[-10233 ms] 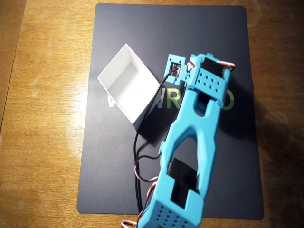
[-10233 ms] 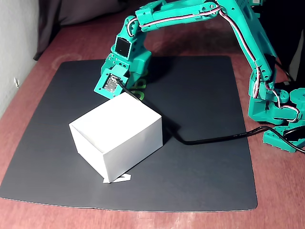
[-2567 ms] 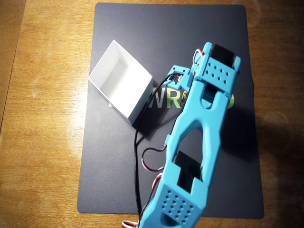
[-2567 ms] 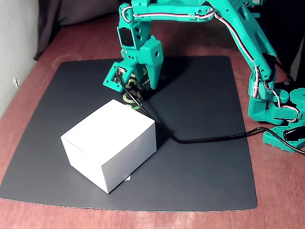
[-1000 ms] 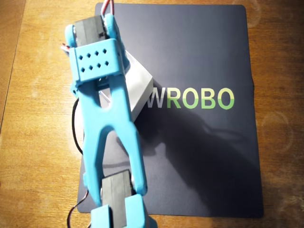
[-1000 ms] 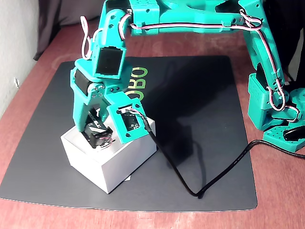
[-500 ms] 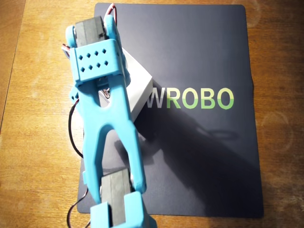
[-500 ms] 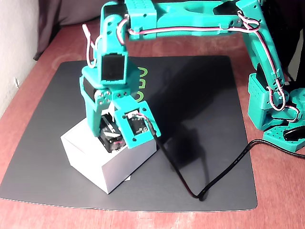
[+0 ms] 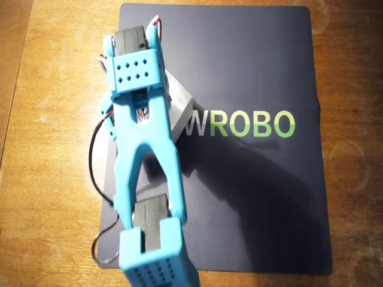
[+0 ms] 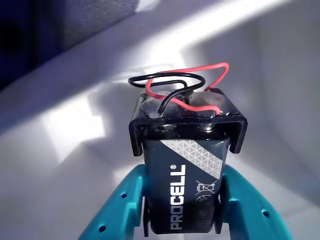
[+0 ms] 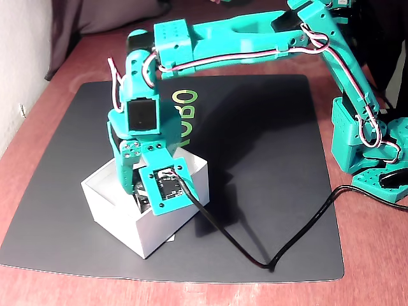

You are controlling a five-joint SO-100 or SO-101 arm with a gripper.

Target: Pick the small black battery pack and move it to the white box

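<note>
Battery pack (image 10: 182, 185) clamped in jaws, inside white box (image 11: 121, 213), dark mat (image 11: 268, 166), wooden table (image 9: 48, 119)

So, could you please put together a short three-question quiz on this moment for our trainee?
1. True or false: the gripper is shut on the battery pack.
2. What colours are the wires at the pack's far end in the wrist view?
3. In the fixed view, the gripper reaches: A) into the white box; B) onto the bare black mat; C) off the mat.

Key: 1 true; 2 red and black; 3 A.
</note>
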